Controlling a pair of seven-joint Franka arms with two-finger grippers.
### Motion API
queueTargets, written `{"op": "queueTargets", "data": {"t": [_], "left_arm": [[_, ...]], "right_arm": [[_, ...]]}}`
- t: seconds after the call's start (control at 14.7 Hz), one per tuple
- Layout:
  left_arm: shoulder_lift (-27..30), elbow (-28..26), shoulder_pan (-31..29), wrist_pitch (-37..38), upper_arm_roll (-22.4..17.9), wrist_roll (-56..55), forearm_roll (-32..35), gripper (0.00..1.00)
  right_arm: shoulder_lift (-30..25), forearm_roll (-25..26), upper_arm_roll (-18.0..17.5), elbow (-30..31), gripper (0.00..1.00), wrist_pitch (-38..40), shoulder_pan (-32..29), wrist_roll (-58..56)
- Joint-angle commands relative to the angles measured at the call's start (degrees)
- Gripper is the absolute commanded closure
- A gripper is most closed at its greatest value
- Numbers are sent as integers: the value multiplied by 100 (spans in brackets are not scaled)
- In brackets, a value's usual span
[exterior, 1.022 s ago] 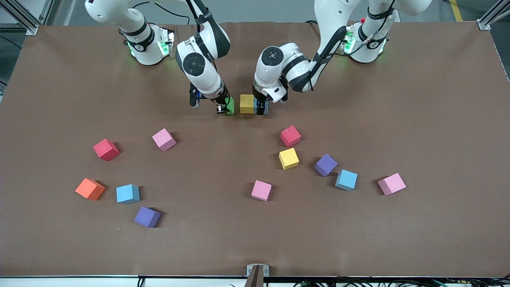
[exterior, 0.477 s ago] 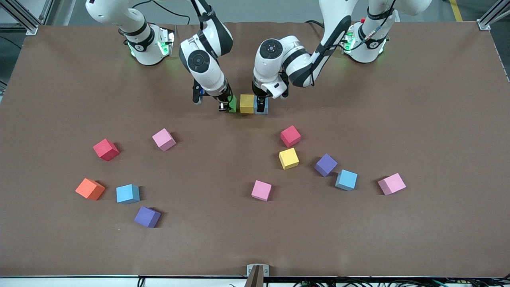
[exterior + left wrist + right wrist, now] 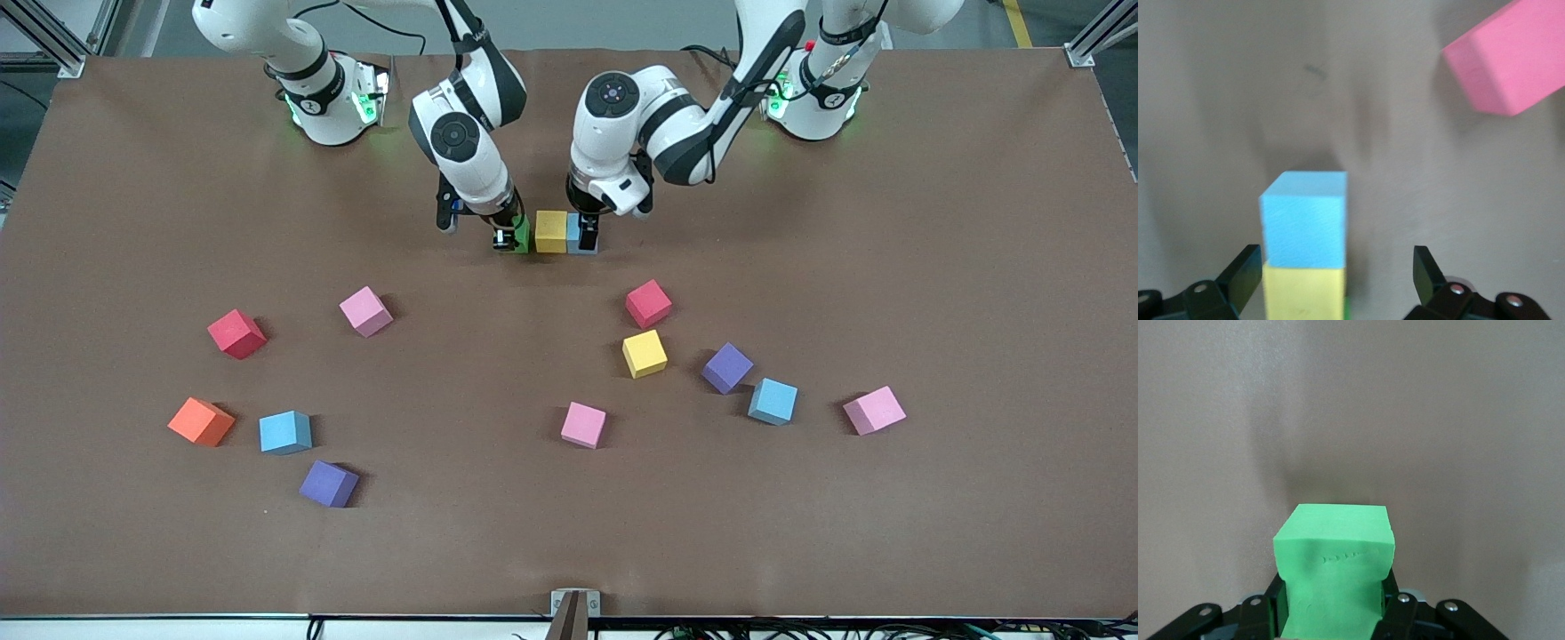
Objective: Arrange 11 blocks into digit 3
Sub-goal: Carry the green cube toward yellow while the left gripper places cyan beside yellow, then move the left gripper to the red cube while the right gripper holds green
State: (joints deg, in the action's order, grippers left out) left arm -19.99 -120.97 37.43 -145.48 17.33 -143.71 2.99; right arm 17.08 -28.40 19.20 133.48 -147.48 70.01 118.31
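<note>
Front view largely hides the green cube [image 3: 522, 235] pinched by right end effector [image 3: 508, 238]; left end effector [image 3: 584, 236] seemingly spread.

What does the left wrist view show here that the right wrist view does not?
Only the left wrist view shows the light blue foam cube touching the yellow foam cube, a pink foam cube lying apart from them, and the open left gripper raised above the blocks. Only the right wrist view shows the green foam cube fully, squeezed and dented in the shut right gripper. Both share the bare brown table surface; the left wrist view catches just a green sliver beside the yellow cube.
</note>
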Motion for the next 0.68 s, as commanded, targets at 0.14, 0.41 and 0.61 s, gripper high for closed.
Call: {"op": "queueTargets", "data": {"t": [0.14, 0.41, 0.61], "left_arm": [[-31, 196, -657, 151, 7, 966, 114, 0], [-137, 556, -1149, 230, 7, 2256, 123, 0], [-268, 758, -1370, 327, 7, 3434, 123, 0]], "right_arm": [[-29, -121, 31, 90, 71, -96, 74, 60], [-29, -121, 31, 81, 71, -88, 74, 157], [-29, -121, 22, 64, 71, -88, 74, 166]]}}
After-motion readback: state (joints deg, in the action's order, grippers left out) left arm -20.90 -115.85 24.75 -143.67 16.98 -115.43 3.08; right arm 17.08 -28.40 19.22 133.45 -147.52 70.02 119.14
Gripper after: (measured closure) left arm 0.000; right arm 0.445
